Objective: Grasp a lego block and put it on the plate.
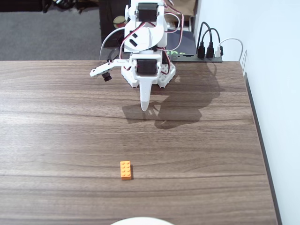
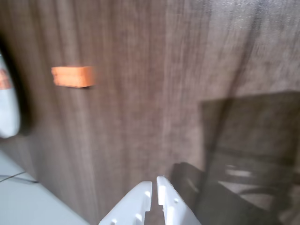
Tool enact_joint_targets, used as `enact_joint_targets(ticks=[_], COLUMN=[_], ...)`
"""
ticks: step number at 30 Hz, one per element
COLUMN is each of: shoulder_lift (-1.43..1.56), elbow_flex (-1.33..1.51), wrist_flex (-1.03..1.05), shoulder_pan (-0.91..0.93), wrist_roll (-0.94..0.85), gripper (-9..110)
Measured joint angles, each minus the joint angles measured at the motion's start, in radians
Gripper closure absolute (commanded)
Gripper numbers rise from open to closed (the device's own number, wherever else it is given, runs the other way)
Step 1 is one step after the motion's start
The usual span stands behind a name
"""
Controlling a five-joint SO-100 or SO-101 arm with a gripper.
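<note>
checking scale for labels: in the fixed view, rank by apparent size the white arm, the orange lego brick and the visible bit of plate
1. white arm
2. plate, only a rim sliver visible
3. orange lego brick, close to that sliver, so that order is unsure

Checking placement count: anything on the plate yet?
Partly visible. The wrist view shows the plate at the left edge with a blurred orange patch on it, possibly a brick. The rest lies out of frame.

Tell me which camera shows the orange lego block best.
The fixed view: the lego block lies sharp and whole on the table, studs visible, between the arm and the plate's rim. The wrist view shows the block only as a blurred orange shape at upper left, far from the fingers.
</note>
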Motion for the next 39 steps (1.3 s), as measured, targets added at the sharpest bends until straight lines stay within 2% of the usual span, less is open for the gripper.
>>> enact_joint_targets(ticks=[39], shoulder_lift=[0.067], elbow_flex=[0.008], wrist_flex=[0.023], shoulder_pan=[0.000], wrist_roll=[0.000], gripper=[101])
